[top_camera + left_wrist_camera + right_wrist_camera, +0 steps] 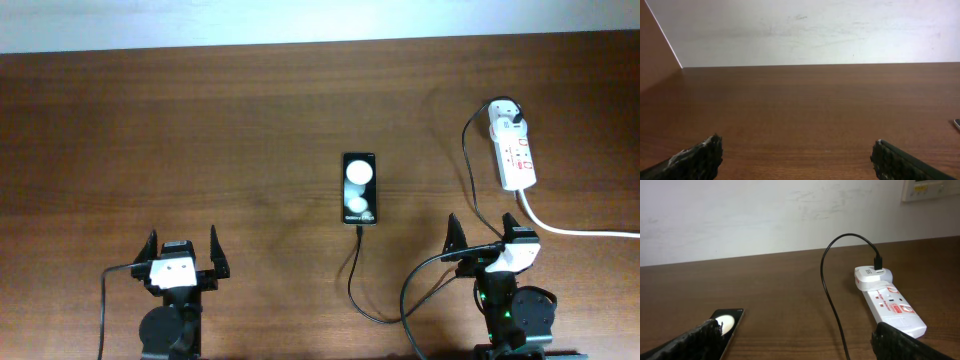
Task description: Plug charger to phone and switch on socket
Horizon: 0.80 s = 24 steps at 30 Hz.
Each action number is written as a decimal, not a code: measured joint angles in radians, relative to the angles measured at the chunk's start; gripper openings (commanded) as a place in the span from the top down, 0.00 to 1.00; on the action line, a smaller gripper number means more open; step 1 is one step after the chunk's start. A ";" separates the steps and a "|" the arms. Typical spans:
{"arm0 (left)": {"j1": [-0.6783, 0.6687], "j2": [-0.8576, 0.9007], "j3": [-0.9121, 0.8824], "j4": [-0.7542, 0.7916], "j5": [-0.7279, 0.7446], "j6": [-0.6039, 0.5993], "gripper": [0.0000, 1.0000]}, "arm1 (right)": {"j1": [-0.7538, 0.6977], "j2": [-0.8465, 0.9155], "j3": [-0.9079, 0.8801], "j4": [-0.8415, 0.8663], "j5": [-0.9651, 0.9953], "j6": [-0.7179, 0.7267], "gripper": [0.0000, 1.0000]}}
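Charger (351,275) appeared seated in phone (361,187) at tabletop (200,120) centre; switch-on was pending. My left gripper (182,240) and right gripper (482,228) stood spread, empty. Right gripper needed to press a switch (512,152) on socket (518,165) at its 1 o'clock.

**Overhead:** fixed high, looking straight down on the whole table (200,120). The wall is at the top, the arms at the bottom, and the phone (360,187) mid-frame.

**Left wrist:** low behind the left gripper (183,238), facing level across the wood to the wall (800,30). A phone corner shows at the right edge.

**Right wrist:** low behind the right gripper (482,228), same heading. It is close on the phone, socket (890,305) and charger (827,280).

**Shared:** the phone appears in all three views. The socket and charger appear in overhead and right wrist.
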 measured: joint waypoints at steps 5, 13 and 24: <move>0.018 0.000 0.000 0.000 0.003 0.000 0.01 | 0.000 0.000 0.000 0.000 0.000 0.001 0.01; 0.074 -0.001 -0.031 0.071 0.003 0.000 0.01 | 0.000 0.000 0.000 0.000 0.000 0.002 0.01; 0.077 -0.001 -0.031 0.071 0.003 0.000 0.01 | 0.000 0.000 0.000 0.000 0.000 0.000 0.01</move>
